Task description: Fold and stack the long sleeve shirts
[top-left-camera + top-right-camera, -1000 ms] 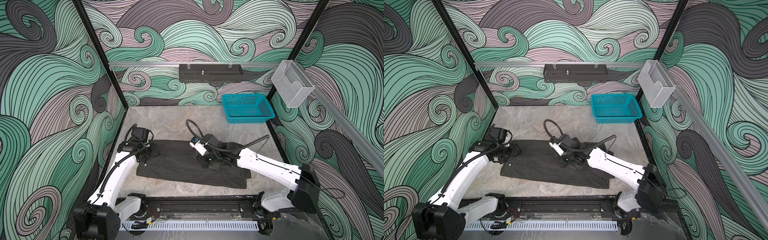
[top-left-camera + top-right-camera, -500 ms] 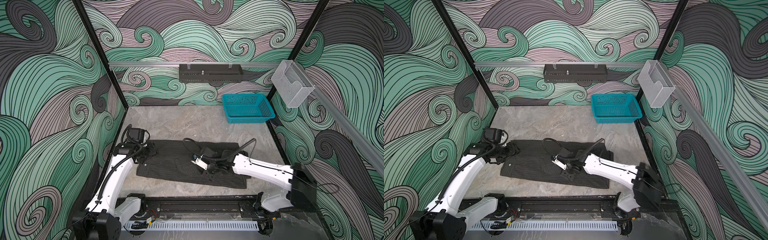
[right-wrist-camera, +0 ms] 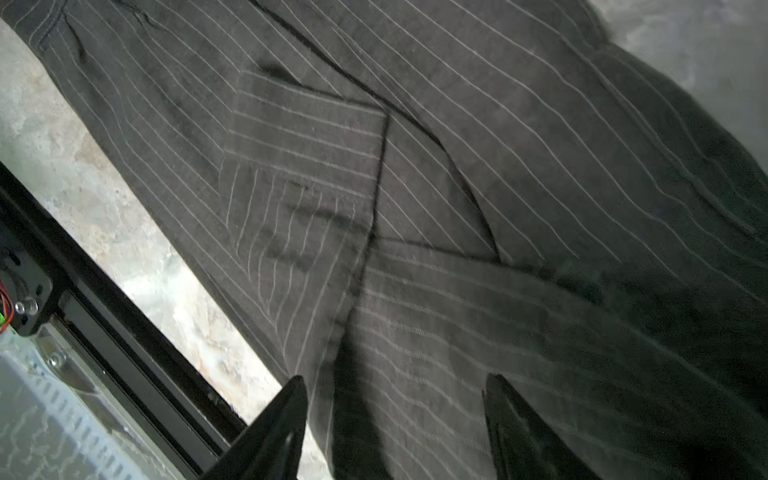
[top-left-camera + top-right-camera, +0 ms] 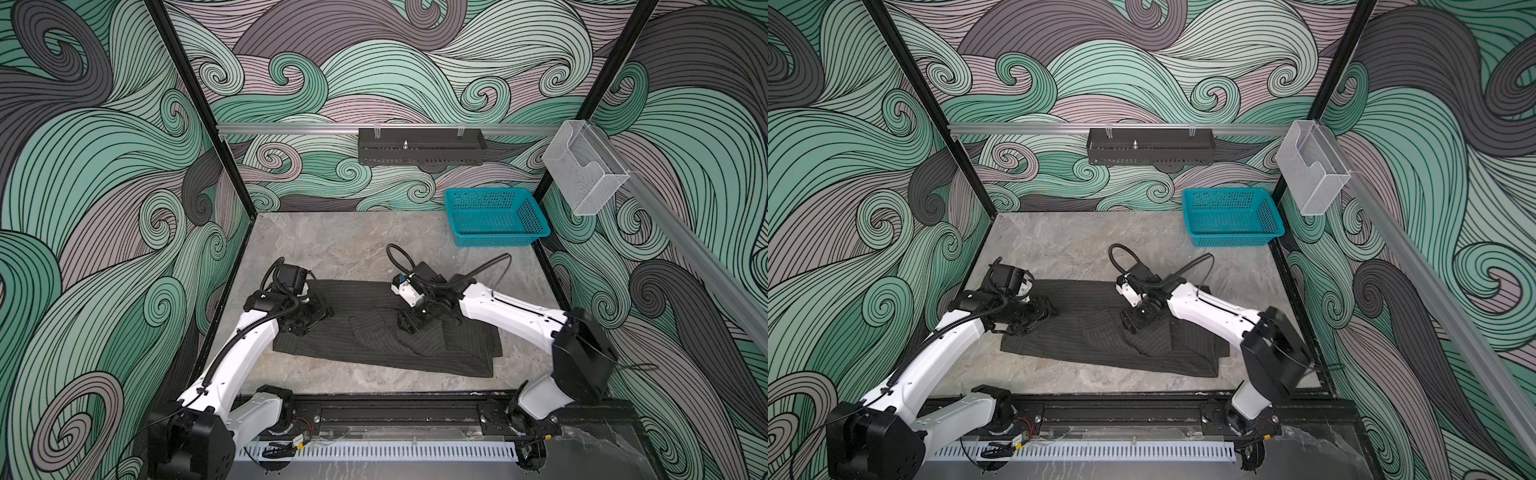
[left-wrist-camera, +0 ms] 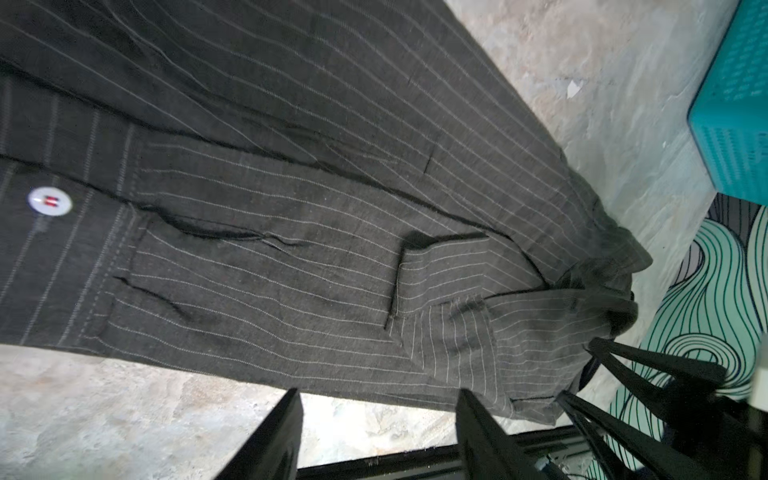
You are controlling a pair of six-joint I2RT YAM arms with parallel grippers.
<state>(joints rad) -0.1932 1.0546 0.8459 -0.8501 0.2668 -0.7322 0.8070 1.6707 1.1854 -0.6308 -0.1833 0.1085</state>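
While the shirt (image 4: 332,336) lies part-folded on the bench (image 4: 332,245), my left fingers (image 5: 274,436) and right fingers (image 3: 278,432) both stand open, gripping nothing. If I pinch only one layer next, the tucked sleeve (image 4: 372,326) could drag loose and undo the fold.
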